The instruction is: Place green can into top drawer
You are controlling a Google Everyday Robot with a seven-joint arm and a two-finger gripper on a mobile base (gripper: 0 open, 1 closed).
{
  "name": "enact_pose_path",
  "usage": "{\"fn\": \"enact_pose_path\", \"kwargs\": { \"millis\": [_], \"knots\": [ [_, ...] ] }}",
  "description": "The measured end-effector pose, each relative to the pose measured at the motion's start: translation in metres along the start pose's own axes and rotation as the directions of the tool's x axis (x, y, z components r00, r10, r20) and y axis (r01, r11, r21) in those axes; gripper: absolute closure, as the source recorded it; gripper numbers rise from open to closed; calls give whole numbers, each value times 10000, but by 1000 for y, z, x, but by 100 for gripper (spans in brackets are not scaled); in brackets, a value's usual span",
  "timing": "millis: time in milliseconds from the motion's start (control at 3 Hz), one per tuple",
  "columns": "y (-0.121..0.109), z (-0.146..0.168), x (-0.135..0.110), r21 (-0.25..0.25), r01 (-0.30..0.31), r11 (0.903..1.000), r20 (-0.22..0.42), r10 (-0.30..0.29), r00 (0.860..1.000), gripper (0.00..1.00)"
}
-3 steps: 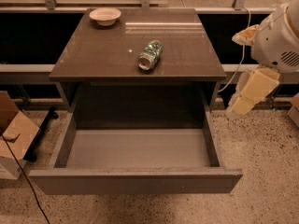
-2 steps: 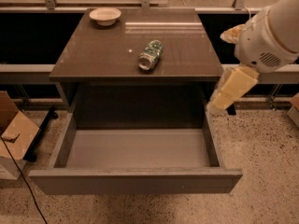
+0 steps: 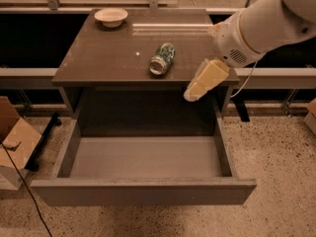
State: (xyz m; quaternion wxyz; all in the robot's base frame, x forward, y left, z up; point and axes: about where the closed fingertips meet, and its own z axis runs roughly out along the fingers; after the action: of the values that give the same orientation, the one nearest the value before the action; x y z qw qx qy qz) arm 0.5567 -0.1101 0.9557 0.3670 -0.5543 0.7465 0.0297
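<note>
The green can [image 3: 162,59] lies on its side on the brown cabinet top [image 3: 98,53], near the middle, silver end facing the front. The top drawer [image 3: 143,190] is pulled wide open below, its grey floor bare. My gripper [image 3: 192,94] hangs from the white arm [image 3: 256,28] at the right. It is over the cabinet top's right front edge, to the right of the can and a little in front of it, not touching it. It holds nothing that I can see.
A shallow beige bowl [image 3: 111,17] sits at the cabinet top's back left. A cardboard box [image 3: 15,142] and a black cable [image 3: 24,191] lie on the speckled floor at the left. A rail runs behind the cabinet.
My arm and gripper have moved left, from beside the cabinet's right side to over its right front edge, closer to the can. The can has moved slightly right; the drawer has not moved.
</note>
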Motion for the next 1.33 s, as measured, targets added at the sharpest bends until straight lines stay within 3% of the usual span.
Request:
{"fn": "enact_pose_path", "kwargs": {
  "millis": [667,1333],
  "knots": [
    [-30,48,-8,-193,-708,9973,866,722,9936,0],
    [-32,58,-14,21,-786,9969,1101,779,9909,0]
  ]
}}
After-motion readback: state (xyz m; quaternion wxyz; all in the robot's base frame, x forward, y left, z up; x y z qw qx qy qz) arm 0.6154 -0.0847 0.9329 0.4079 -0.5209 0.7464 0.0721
